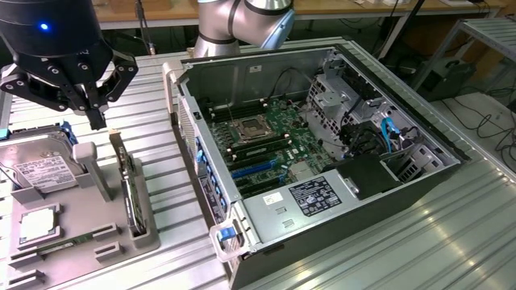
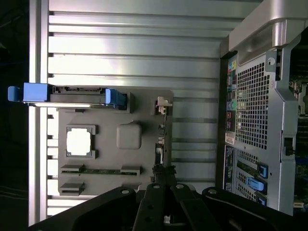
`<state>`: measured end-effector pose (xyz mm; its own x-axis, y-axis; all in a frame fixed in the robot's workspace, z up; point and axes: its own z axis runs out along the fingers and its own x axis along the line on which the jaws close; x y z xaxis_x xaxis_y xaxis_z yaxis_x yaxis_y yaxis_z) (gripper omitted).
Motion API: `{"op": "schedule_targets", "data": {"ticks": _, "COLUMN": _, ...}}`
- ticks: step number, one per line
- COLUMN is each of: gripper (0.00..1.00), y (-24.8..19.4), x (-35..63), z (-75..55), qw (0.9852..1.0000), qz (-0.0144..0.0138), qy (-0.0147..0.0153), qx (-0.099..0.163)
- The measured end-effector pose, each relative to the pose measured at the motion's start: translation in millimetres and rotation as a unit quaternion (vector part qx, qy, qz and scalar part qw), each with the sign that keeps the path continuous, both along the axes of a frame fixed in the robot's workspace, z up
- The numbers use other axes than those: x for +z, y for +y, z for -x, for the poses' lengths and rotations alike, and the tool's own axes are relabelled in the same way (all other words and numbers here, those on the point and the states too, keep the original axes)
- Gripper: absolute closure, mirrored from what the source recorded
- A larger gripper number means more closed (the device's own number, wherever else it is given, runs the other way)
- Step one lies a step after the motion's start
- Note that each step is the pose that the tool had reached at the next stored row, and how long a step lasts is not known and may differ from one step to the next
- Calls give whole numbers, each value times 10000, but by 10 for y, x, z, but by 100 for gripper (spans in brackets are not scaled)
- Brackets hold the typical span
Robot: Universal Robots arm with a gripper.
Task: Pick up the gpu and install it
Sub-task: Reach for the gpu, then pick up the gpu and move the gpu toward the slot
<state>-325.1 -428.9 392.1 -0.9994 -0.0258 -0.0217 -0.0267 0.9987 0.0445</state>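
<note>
From my remote station I can't make out a single word, brand or number anywhere in the scene. The hard drive (image 1: 36, 148) on the grey holder (image 1: 89, 211) carries a white label (image 1: 38, 172) with dark print and what look like barcode lines, but the characters are too small for me to read. Inside the computer case (image 1: 241, 75) a black label (image 1: 320, 196) with pale print sits on the grey metal cover (image 1: 278, 219) (a smaller white sticker (image 1: 272, 197) lies just beside it), and neither gives me one legible letter.
</note>
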Motion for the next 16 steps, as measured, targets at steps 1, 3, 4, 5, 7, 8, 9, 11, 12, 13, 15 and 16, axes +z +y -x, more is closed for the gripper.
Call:
{"op": "schedule_targets", "data": {"ticks": 1, "gripper": 89, "y": 0, "x": 0, "z": 1, "qw": 10000, "qz": 0, "qy": 1, "qx": 0}}
{"op": "schedule_targets", "data": {"ticks": 3, "gripper": 89, "y": 0, "x": 0, "z": 1, "qw": 10000, "qz": 0, "qy": 0, "qx": 0}}
{"op": "schedule_targets", "data": {"ticks": 4, "gripper": 89, "y": 0, "x": 1, "z": 1, "qw": 10000, "qz": 0, "qy": 1, "qx": 0}}
{"op": "schedule_targets", "data": {"ticks": 5, "gripper": 89, "y": 0, "x": 0, "z": 1, "qw": 10000, "qz": 0, "qy": 0, "qx": 0}}
{"op": "schedule_targets", "data": {"ticks": 7, "gripper": 89, "y": 0, "x": 0, "z": 0, "qw": 10000, "qz": 0, "qy": 0, "qx": 0}}
{"op": "schedule_targets", "data": {"ticks": 8, "gripper": 89, "y": 0, "x": 1, "z": 1, "qw": 10000, "qz": 0, "qy": 0, "qx": 0}}
{"op": "schedule_targets", "data": {"ticks": 9, "gripper": 89, "y": 0, "x": 1, "z": 1, "qw": 10000, "qz": 0, "qy": 0, "qx": 0}}
{"op": "schedule_targets", "data": {"ticks": 11, "gripper": 89, "y": 0, "x": 0, "z": 0, "qw": 10000, "qz": 0, "qy": 0, "qx": 0}}
{"op": "schedule_targets", "data": {"ticks": 12, "gripper": 89, "y": 0, "x": 0, "z": 1, "qw": 10000, "qz": 0, "qy": 0, "qx": 0}}
{"op": "schedule_targets", "data": {"ticks": 13, "gripper": 89, "y": 0, "x": 0, "z": 1, "qw": 10000, "qz": 0, "qy": 1, "qx": 0}}
{"op": "schedule_targets", "data": {"ticks": 15, "gripper": 83, "y": 0, "x": 0, "z": 1, "qw": 10000, "qz": 0, "qy": 0, "qx": 0}}
{"op": "schedule_targets", "data": {"ticks": 16, "gripper": 76, "y": 0, "x": 0, "z": 1, "qw": 10000, "qz": 0, "qy": 0, "qx": 0}}
